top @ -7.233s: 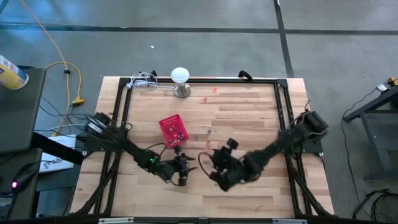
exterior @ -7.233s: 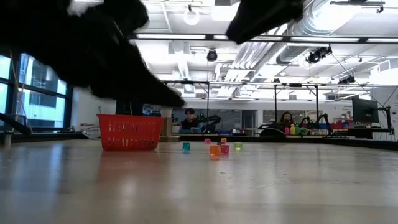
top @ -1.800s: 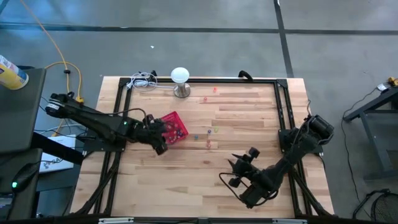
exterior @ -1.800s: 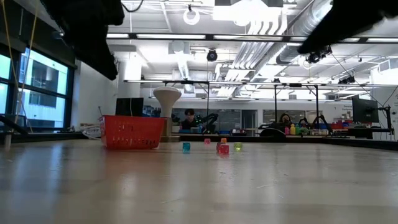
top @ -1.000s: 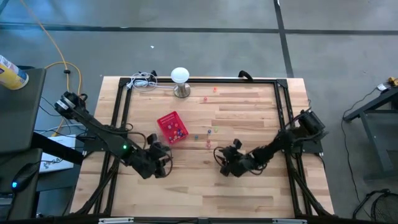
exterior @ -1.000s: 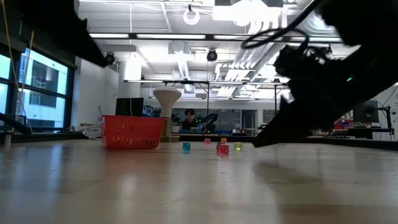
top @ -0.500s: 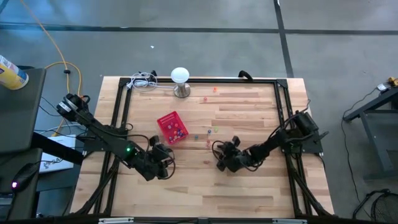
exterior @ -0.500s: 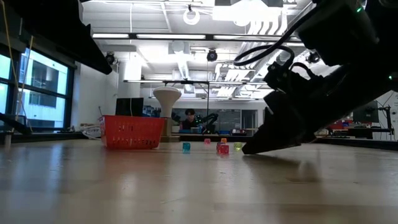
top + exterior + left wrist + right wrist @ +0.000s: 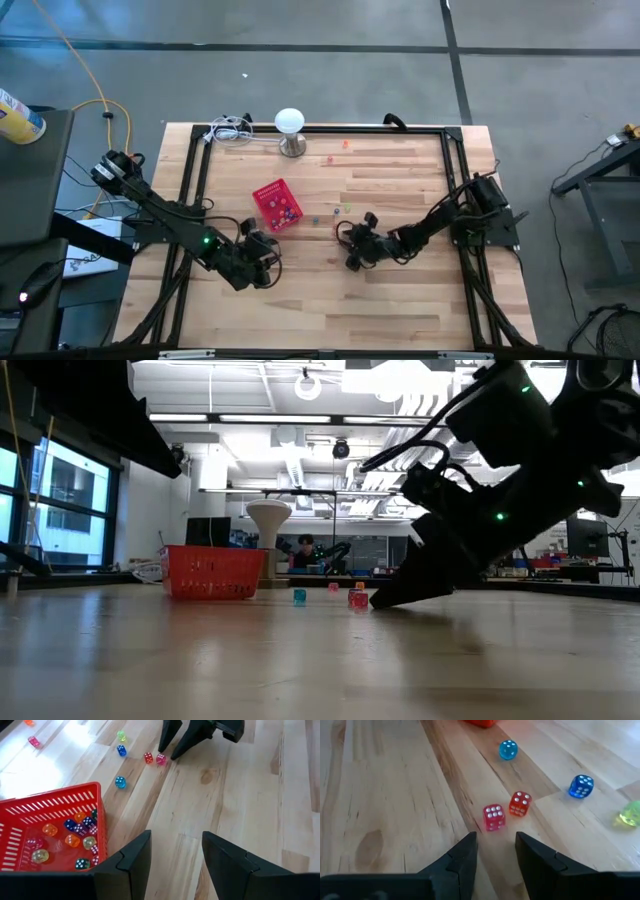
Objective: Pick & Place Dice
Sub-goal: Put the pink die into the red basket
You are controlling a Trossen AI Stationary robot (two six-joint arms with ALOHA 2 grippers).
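Several tiny dice lie loose on the wood table: a pink die [image 9: 494, 816], a red die [image 9: 520, 803], a cyan die [image 9: 508, 750], a blue die [image 9: 581, 786] and a green one [image 9: 631, 813]. My right gripper [image 9: 495, 840] stands open, low over the table, its fingertips just short of the pink die [image 9: 161, 759]; nothing is between them. The red mesh basket [image 9: 278, 205] holds several dice [image 9: 75, 832]. My left gripper [image 9: 175, 847] hovers open on the near side of the basket [image 9: 50, 805], touching nothing.
A white mushroom-shaped stand [image 9: 290, 128] and coiled cables [image 9: 230, 130] sit at the far edge. Two more dice [image 9: 338, 152] lie near the far edge. A black frame [image 9: 452, 170] borders the table. Bare wood lies along the near side.
My right gripper has moved toward the table's left and far edge and sunk lower, coming up to the pink and red dice with its fingers still apart. The dice and basket have not moved.
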